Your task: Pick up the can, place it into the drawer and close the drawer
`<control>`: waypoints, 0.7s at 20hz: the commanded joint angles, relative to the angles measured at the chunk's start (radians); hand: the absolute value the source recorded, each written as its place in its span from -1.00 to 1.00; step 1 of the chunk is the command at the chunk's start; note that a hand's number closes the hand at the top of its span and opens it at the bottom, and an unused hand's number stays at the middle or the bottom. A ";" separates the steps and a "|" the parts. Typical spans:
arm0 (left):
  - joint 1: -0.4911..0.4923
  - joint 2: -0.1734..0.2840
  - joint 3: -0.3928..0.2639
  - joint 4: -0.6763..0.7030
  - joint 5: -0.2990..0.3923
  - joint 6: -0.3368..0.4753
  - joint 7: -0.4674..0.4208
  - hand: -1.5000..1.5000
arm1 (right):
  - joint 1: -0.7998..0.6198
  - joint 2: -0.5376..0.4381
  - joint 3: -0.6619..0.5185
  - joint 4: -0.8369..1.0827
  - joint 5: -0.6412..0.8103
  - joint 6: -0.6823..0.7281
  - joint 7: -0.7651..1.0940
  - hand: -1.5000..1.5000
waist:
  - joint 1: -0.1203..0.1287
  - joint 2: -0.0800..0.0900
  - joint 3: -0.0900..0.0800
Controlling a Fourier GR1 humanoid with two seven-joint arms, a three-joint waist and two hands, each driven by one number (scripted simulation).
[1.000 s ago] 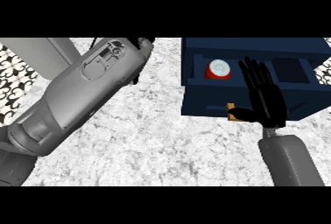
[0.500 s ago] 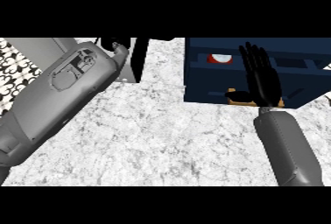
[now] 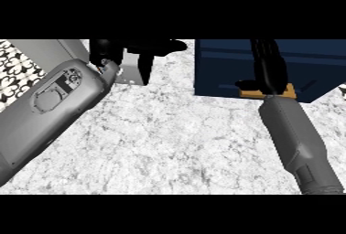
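One head view looks steeply down, close over the marble counter (image 3: pixel 169 137).

This is a kitchen work surface: a pale, grey-veined marble counter (image 3: pixel 175 146) fills most of the head view, the sort of top found in a home kitchen. On it at the upper right stands a dark blue drawer unit (image 3: pixel 223 68), and a black-and-white patterned surface (image 3: pixel 15 68) shows at the far left edge.

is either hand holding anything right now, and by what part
Nothing is held. The right hand lies with straight fingers flat against the blue drawer; the left hand is open at the top edge. The can is not in view.
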 commanded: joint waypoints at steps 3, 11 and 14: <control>0.106 0.041 0.019 -0.073 -0.022 -0.011 -0.018 -1.00 | -0.152 0.014 -0.032 0.204 0.014 -0.068 0.005 -1.00 | 0.004 0.017 0.009; 0.172 0.046 0.020 -0.148 -0.048 -0.011 -0.034 -1.00 | -0.268 -0.019 -0.075 0.317 -0.004 -0.079 0.007 -1.00 | 0.025 0.028 0.010; 0.194 0.056 0.023 -0.182 -0.047 -0.019 -0.019 -1.00 | -0.319 -0.014 -0.072 0.349 0.015 -0.077 0.047 -1.00 | 0.032 0.027 0.010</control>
